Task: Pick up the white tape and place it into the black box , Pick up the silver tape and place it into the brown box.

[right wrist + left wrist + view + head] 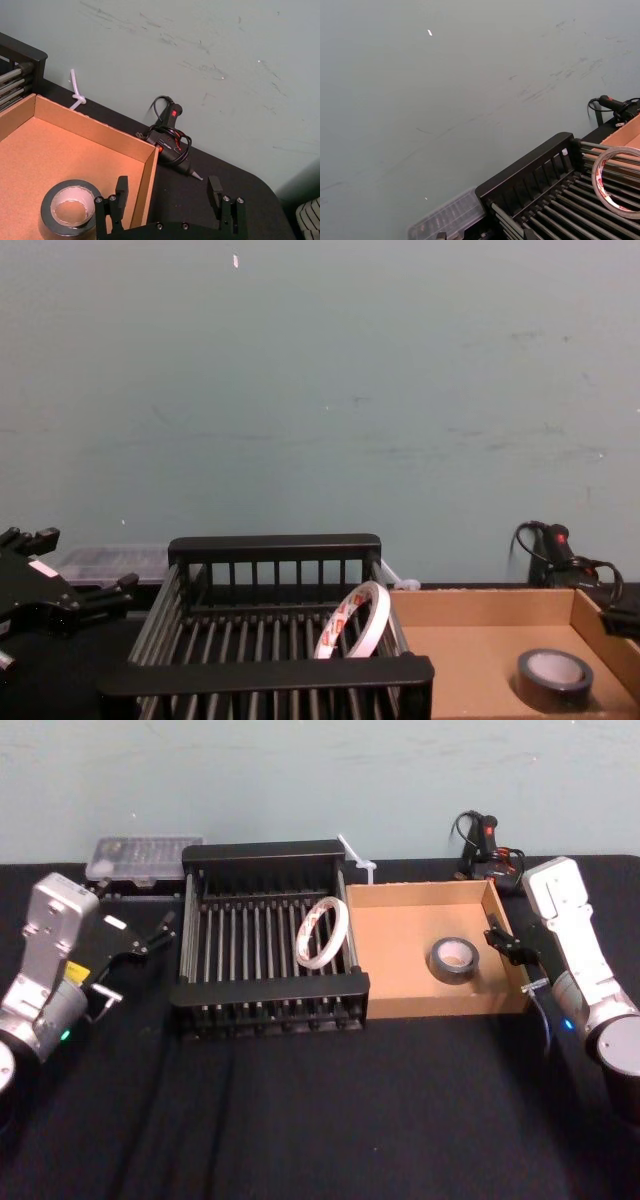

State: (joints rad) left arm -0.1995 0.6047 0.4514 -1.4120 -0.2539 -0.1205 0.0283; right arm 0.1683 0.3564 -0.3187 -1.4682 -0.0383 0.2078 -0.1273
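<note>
The white tape [325,932] stands on edge inside the black box [270,995], leaning against its right wall; it shows again in the chest view [352,622] and the left wrist view [616,181]. The silver tape [455,958] lies flat in the right half of the brown box [400,1005], also seen at the right wrist [67,210]. My left gripper [145,950] hangs open left of the black box, holding nothing. My right gripper [168,189] is open and empty above the brown box's right wall, just right of the silver tape.
A clear plastic case [135,860] sits behind the black box's left corner. A black glue gun [170,142] with its cord lies behind the brown box, and a white zip tie [76,92] sticks up between the boxes. The black table front [320,1120] is open.
</note>
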